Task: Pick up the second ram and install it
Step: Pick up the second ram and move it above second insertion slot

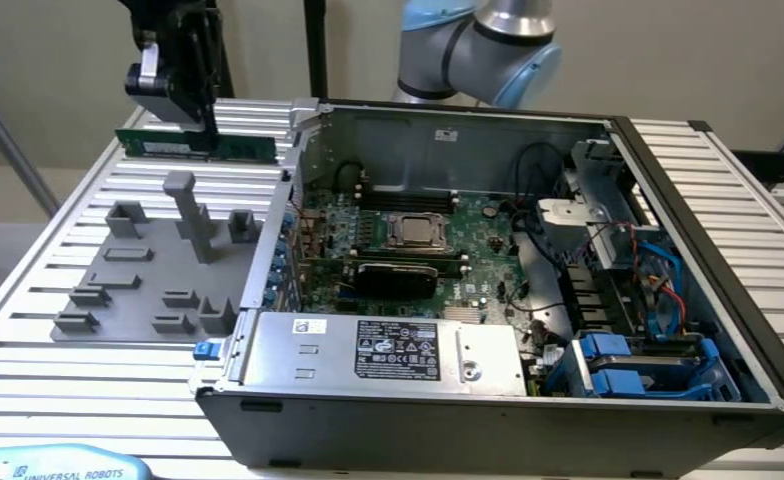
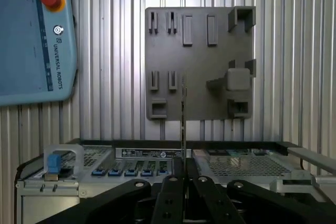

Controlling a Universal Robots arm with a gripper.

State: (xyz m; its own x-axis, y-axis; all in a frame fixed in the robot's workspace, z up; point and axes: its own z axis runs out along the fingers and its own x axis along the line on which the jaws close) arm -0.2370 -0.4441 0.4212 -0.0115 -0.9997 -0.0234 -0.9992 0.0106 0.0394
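My gripper (image 1: 200, 128) hangs high above the grey fixture plate (image 1: 152, 275) at the exterior view's left, shut on the second ram (image 1: 195, 146), a long green stick held level in the air. In the wrist view the ram (image 2: 183, 121) shows edge-on as a thin vertical line rising from between my black fingers (image 2: 170, 192), over the fixture plate (image 2: 197, 61). The open computer case (image 1: 499, 270) lies to the exterior view's right, its green motherboard (image 1: 406, 250) carrying black memory slots (image 1: 406, 268) above the silver processor (image 1: 419, 230).
Upright grey fixture blocks (image 1: 188, 215) stand on the plate below the ram. The case's metal wall (image 1: 299, 150) rises between the fixture and motherboard. A power supply (image 1: 379, 350), cables (image 1: 566, 280) and blue drive bays (image 1: 632, 365) crowd the case. A teach pendant (image 2: 31, 35) lies on the slatted table.
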